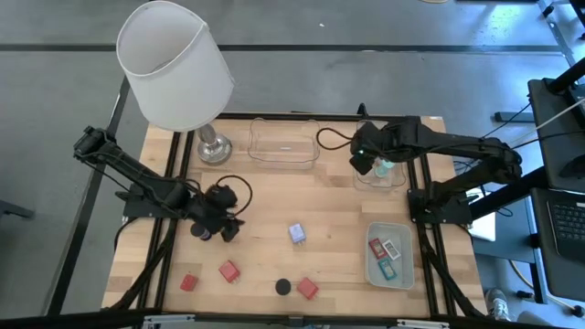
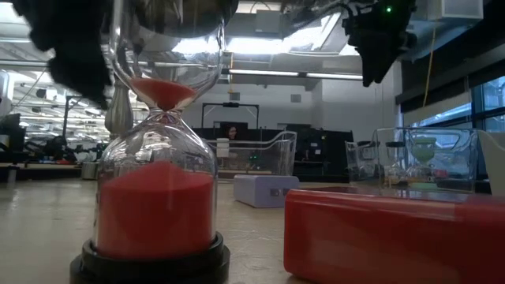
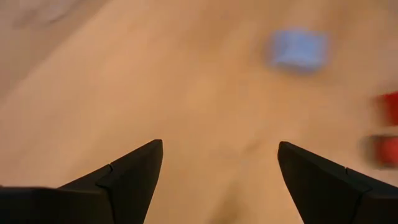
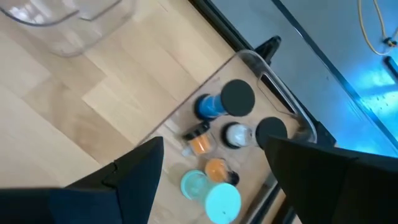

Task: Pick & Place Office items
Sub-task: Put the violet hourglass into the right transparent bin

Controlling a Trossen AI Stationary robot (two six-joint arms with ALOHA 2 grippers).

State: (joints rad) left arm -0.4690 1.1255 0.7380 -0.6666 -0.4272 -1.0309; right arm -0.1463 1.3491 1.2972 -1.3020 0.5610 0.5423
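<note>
Wooden tabletop [image 1: 274, 206] spreads under our left gripper [image 3: 219, 163], jaws open and empty; ahead of them lies the lavender-blue cube [image 3: 298, 48], red blocks [image 3: 388, 127] beside it, nothing between.

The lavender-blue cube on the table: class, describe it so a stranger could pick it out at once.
Start at the big white-shaded lamp at the table's far left corner, then come towards the near edge, to the middle of the wooden table. There sits the lavender-blue cube, alone on bare wood. The pieces nearest it are red blocks and black cylinders; it is the only bluish one.
</note>
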